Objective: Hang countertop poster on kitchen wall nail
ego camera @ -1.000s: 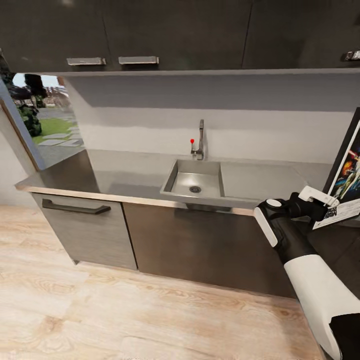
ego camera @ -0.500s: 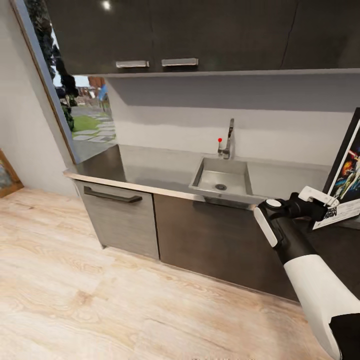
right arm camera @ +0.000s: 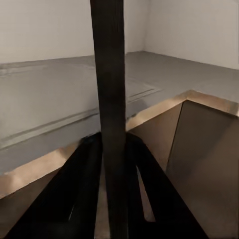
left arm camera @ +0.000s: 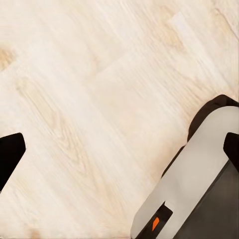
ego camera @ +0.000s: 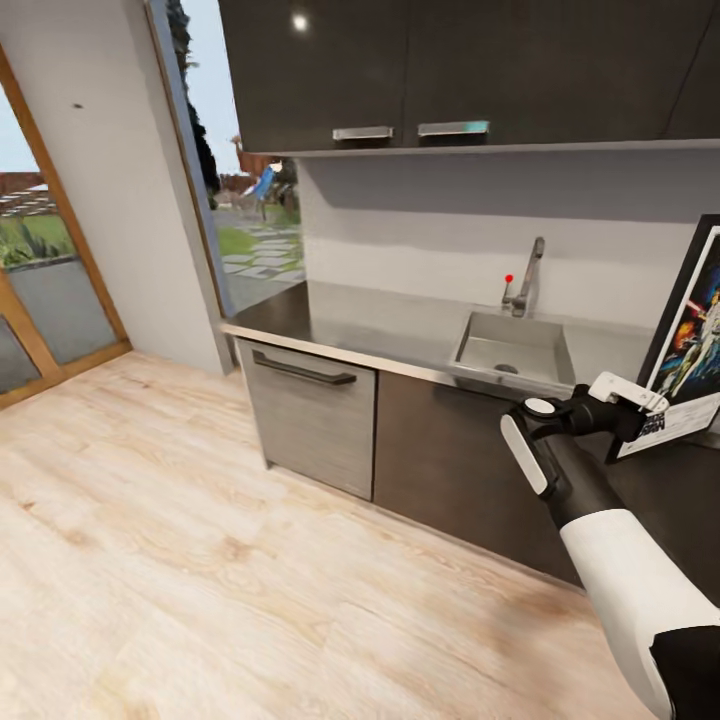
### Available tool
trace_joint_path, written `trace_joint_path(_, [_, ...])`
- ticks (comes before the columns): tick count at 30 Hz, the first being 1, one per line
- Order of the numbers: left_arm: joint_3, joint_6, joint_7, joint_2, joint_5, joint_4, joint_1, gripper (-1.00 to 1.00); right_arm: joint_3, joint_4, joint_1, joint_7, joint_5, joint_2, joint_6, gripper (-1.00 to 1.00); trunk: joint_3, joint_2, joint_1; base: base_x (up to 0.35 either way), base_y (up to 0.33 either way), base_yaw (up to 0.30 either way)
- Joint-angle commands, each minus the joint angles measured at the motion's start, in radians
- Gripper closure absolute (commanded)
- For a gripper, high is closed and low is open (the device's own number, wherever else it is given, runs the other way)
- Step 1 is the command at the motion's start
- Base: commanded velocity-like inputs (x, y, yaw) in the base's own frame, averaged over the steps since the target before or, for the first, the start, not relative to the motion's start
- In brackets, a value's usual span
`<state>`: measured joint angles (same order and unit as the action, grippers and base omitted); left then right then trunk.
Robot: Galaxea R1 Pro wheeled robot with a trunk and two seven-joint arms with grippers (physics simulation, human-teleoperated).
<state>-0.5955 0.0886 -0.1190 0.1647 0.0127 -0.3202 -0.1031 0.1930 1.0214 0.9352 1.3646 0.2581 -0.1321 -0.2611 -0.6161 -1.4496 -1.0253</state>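
Pickup looks done: right gripper [ego camera: 640,408] fingers clamped on black-framed, white-bordered dark-blue poster's [ego camera: 688,345] edge, held upright off smooth grey wood-edged countertop [ego camera: 380,325]. Hanging left; possible nail spotted by glass door. Left fingers: open, empty.

Sink [ego camera: 512,352] in the kitchen countertop [ego camera: 370,330], tap [ego camera: 528,280] behind it (poster [ego camera: 690,345] to the right).

view swung left, glass door [ego camera: 40,290] apparently revealed
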Motion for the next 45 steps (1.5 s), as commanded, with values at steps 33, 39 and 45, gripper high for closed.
trace_joint_path(33, [0.004, 0.0, -0.01, -0.004, 0.004, -0.1, 0.0, -1.0, 0.199, 0.025, 0.001, 0.005, 0.04, 0.215, -0.019, 1.0, -0.001, 0.0, 0.0, -0.081, 0.06, 0.134])
trace_joint_path(39, [0.007, 0.0, -0.018, -0.007, 0.004, -0.167, 0.0, -1.0, 0.252, 0.031, 0.001, 0.004, 0.04, 0.237, -0.02, 1.0, -0.001, 0.0, 0.0, 0.0, 0.0, 0.0])
trace_joint_path(45, [0.012, -0.003, -0.112, -0.008, 0.004, -0.256, 0.0, -1.0, 0.354, 0.033, 0.001, 0.004, 0.045, 0.257, -0.02, 1.0, -0.001, 0.0, 0.0, 0.0, 0.0, 0.0])
